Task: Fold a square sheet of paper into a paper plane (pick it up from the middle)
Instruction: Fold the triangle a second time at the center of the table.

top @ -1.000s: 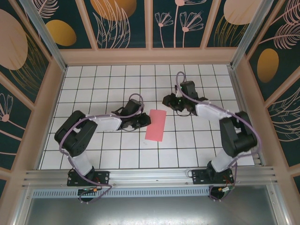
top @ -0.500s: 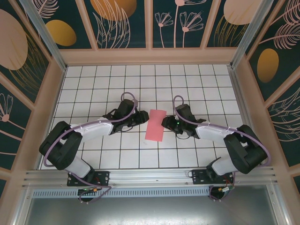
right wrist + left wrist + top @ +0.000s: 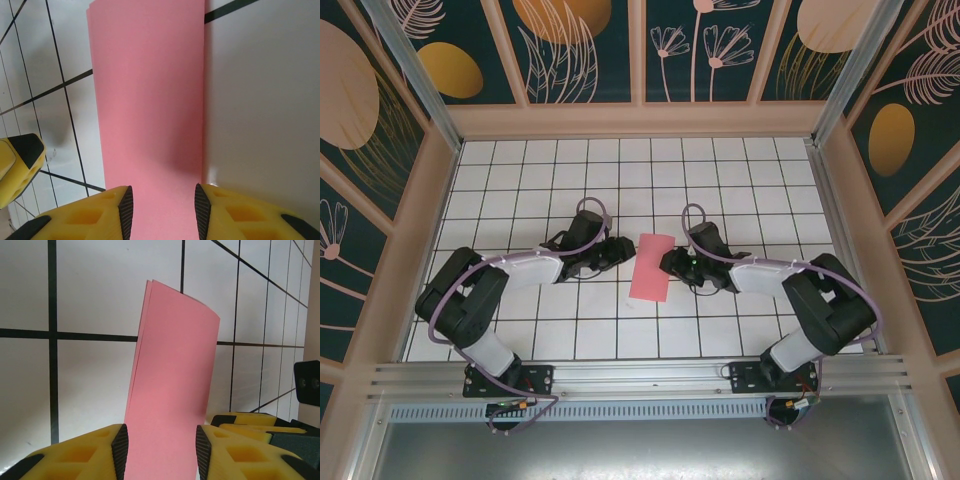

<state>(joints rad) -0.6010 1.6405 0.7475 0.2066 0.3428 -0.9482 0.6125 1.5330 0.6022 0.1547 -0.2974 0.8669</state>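
Both arms drawn in beside square sheet of paper (image 3: 652, 267), left gripper (image 3: 624, 250) spread, right gripper (image 3: 667, 265) spread

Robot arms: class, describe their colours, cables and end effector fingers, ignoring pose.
Both the left arm and right arm have black joints, white forearm links and a lilac cable looping along them. The left end effector and right end effector have yellow fingers with black inner pads.

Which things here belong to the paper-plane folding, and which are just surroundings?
Job in hand:
square sheet of paper, pink, folded into a rectangle
left gripper
right gripper

Surroundings:
white grid table
patterned wall panels
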